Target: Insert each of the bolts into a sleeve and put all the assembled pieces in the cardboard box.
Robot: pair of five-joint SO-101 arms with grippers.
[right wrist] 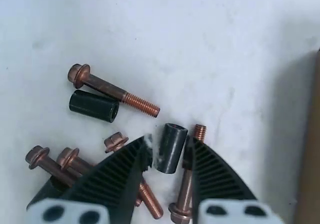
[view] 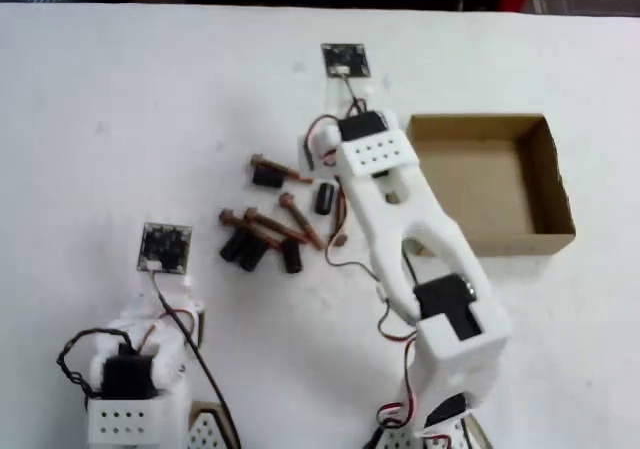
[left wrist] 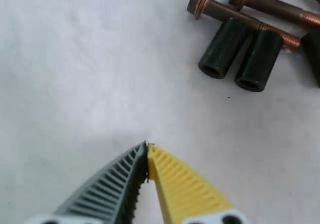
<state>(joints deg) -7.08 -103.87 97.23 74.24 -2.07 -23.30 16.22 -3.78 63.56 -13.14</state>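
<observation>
Several copper bolts (view: pixel 278 227) and black sleeves (view: pixel 245 250) lie loose in the middle of the table. My right gripper (right wrist: pixel 170 146) is open, its black fingers (right wrist: pixel 122 171) on either side of one upright-lying black sleeve (right wrist: pixel 172 140), with a small gap on one side. That sleeve (view: pixel 323 199) sits just left of the right arm (view: pixel 385 184). Another bolt (right wrist: pixel 112 90) lies beside a sleeve (right wrist: pixel 94 106) farther off. My left gripper (left wrist: pixel 148 148) is shut and holds nothing, over bare table short of two sleeves (left wrist: pixel 240 54) and bolts (left wrist: pixel 260 4).
The open cardboard box (view: pixel 550 184) stands at the right of the table with nothing visible inside. The left arm (view: pixel 125 389) sits at the near left corner. Wires (view: pixel 345 259) trail beside the right arm near the bolts.
</observation>
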